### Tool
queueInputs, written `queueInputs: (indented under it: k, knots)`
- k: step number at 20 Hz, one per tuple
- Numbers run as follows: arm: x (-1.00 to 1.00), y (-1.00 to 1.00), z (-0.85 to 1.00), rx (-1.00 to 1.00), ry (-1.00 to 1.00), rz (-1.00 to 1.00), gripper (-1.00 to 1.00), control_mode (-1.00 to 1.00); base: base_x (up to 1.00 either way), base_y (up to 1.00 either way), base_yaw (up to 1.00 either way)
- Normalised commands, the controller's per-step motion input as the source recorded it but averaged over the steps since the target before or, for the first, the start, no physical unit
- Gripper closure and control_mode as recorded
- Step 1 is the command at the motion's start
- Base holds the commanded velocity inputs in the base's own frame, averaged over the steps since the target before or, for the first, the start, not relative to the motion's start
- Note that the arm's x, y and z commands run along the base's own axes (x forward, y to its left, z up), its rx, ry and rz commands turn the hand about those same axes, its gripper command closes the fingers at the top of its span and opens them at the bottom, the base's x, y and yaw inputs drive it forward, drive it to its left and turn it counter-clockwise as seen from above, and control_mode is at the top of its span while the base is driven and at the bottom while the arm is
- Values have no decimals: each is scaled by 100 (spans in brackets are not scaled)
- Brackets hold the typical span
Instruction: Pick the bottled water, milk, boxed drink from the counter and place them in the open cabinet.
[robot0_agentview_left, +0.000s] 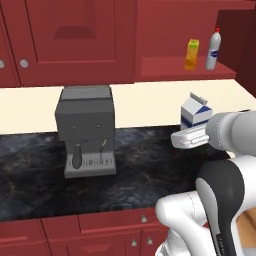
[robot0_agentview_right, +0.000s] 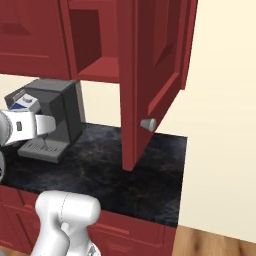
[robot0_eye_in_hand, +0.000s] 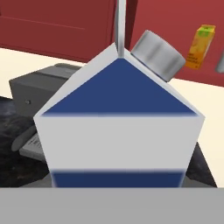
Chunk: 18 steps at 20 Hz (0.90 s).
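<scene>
The small white gable-top milk carton with a blue band is seen close before the gripper, above the glossy black marbled counter; a grip cannot be told.

The orange-yellow boxed drink and the slim bottled water with red cap are placed upright on the open dark red cabinet shelf.

Milk: base cut off at bottom of hand view; lower front hidden by hand in left base view. Gripper: fingertips unseen behind carton, grip unreadable. Bottled water: label print too small to read. Coffee machine: partly masked by arm in right base view
</scene>
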Motion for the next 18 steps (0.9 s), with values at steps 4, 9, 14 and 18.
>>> queueInputs:
  k: [4, 9, 14, 18]
  knots:
    - [0, 0, 0, 0, 0, 0, 100, 100, 35, -24, 3]
    - [0, 0, 0, 0, 0, 0, 100, 100, 28, -24, 3]
    - [0, 0, 0, 0, 0, 0, 100, 100, 16, -22, 3]
    - [0, -3, 0, 0, 0, 1, 100, -100, 2, -12, 2]
